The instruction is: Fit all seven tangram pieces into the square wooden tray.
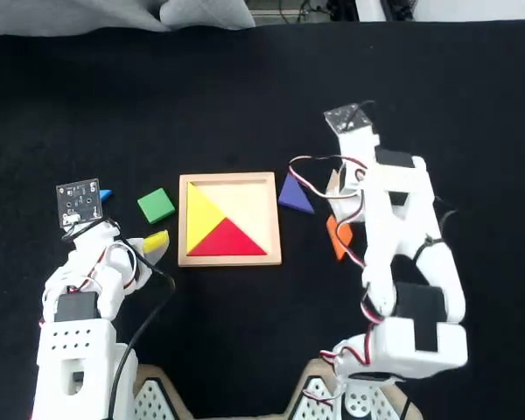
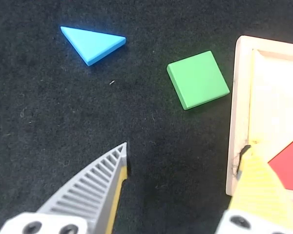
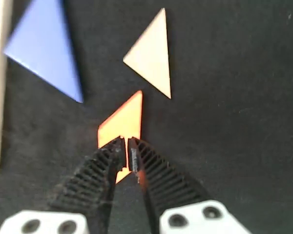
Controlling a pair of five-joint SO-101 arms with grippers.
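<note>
Over the orange piece (image 3: 124,119) beside the wooden tray (image 1: 230,259) (yellow triangle (image 1: 199,219) and red triangle (image 1: 231,238) inside), the right gripper (image 3: 126,146) sits clenched, while the left gripper (image 2: 185,148) gapes wide at the tray's other side

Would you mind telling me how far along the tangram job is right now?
Done: yellow triangle and red triangle lie in the tray. In hand: the right gripper, shut, sits over the orange piece. Remaining: that piece plus the light blue triangle, green square, purple triangle and cream triangle, all outside.
</note>
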